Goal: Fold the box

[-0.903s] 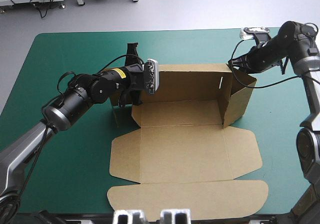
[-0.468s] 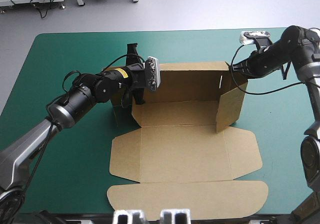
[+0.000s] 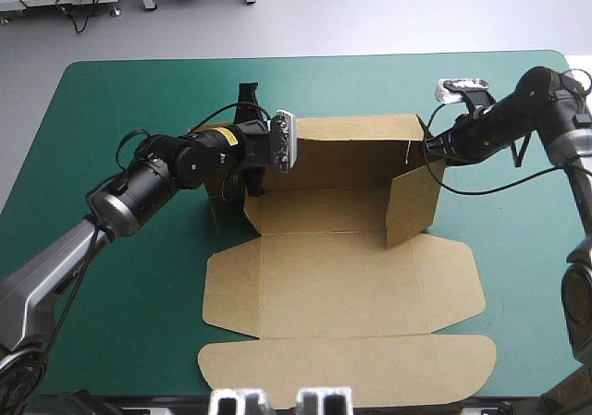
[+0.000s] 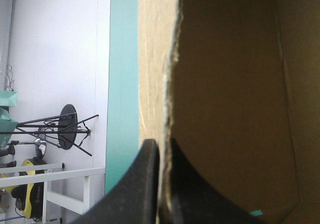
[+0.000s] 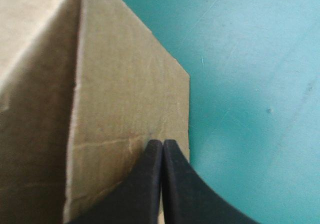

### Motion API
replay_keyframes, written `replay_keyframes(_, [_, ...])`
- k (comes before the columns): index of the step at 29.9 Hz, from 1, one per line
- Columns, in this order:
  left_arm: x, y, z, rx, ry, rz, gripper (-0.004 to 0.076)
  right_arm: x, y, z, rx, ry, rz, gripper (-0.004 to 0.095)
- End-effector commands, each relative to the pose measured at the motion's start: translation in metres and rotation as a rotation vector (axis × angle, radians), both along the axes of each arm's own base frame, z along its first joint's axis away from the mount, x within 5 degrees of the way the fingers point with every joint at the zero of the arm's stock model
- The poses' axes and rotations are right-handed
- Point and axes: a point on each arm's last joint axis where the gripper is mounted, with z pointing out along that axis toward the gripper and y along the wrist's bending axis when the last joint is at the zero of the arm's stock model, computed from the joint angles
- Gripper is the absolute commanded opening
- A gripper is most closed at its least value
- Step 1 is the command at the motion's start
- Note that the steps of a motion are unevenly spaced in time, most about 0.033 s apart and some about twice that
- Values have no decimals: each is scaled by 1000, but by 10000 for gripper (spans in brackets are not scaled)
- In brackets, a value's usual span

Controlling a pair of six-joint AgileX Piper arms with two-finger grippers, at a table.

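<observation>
The box [image 3: 342, 286] is pinched at its back wall by the left gripper [image 4: 161, 144]; its right flap is touched by the right gripper [image 5: 163, 142], fingers pressed together.

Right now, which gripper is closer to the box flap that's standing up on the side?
Right. The right gripper, shut, rests its tips against the flap on its outer face. The left gripper pinches the box at the opposite end, the whole back wall away.
</observation>
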Motion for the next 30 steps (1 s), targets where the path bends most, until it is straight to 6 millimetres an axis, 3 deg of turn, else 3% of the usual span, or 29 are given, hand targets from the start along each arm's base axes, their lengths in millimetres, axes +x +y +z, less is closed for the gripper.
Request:
replay_keyframes(1, [-8, 1, 15, -76, 23, 9, -9, -15, 4, 33, 37, -174, 10, -20])
replay_keyframes(9, [-14, -4, 12, -56, 65, -21, -9, -34, 8, 20, 73, -287, 67, -20])
replay_keyframes(16, [-22, -11, 8, -21, 109, -67, -9, -52, 6, -7, 61, -391, 54, -20])
replay_keyframes(30, [-27, -12, 4, -19, 182, -55, -9, -105, 4, -41, -37, -738, 121, -20])
